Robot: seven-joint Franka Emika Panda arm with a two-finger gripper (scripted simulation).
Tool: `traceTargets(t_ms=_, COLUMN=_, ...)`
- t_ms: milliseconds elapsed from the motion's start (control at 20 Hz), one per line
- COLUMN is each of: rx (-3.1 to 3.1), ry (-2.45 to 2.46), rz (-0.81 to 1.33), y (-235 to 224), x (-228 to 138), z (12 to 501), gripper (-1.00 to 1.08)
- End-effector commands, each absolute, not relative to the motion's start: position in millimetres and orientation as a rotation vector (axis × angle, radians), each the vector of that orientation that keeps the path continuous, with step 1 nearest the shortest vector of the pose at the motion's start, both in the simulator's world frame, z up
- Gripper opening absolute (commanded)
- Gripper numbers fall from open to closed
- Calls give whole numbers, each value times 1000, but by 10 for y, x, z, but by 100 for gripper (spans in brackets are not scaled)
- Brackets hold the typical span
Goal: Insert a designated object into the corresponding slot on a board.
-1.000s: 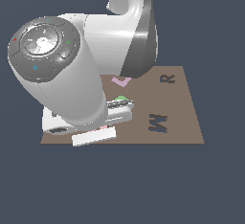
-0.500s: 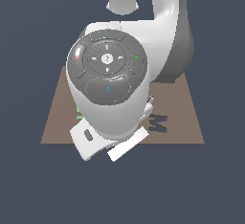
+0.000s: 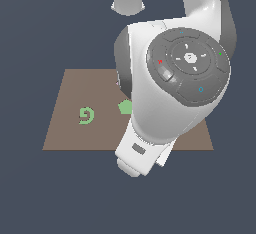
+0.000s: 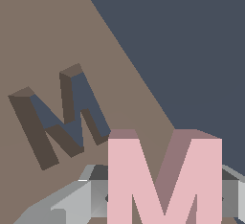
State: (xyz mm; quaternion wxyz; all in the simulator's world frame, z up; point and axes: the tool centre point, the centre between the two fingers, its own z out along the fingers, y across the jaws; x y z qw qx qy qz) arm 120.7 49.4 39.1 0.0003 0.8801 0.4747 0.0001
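While the hand (image 4: 162, 204) pinches the pink letter (image 4: 165, 180), it hangs beside the M-shaped slot (image 4: 60, 115) in the brown board (image 3: 75, 128).

Matt board, matt letters, satin arm shell

The board (image 3: 70, 128) is a flat, matt brown panel, smooth and without grain; its M-shaped slot (image 4: 60, 115) has equally dull, darker brown walls. The pink letter piece (image 4: 165, 180) looks like smooth, matt plastic with crisp edges, and the gripper (image 4: 95, 196) parts beside it are plain light grey with a faint sheen. The arm's white shell (image 3: 150, 108) is smooth and softly glossy, its round cap (image 3: 189, 65) duller grey. The green G (image 3: 86, 115) is flat and matt.
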Motion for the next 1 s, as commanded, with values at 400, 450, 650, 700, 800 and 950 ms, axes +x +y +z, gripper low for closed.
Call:
traceTargets(t_ms=400, rx=2488, ry=1917, rz=0, y=992, x=991, z=405, gripper=-100)
traceTargets(t_ms=450, rx=2468, ry=1943, rz=0, y=1020, x=971, z=405, gripper=-100)
traceTargets(t_ms=650, rx=2408, ry=2017, rz=-1, y=1101, x=906, z=407, gripper=-100)
traceTargets(t_ms=700, rx=2398, ry=2029, rz=-1, y=1114, x=894, z=407, gripper=-100)
traceTargets(t_ms=800, rx=2383, ry=2046, rz=-1, y=1131, x=877, z=407, gripper=-100)
traceTargets(t_ms=950, rx=2376, ry=2055, rz=-1, y=1139, x=867, z=407, gripper=-100)
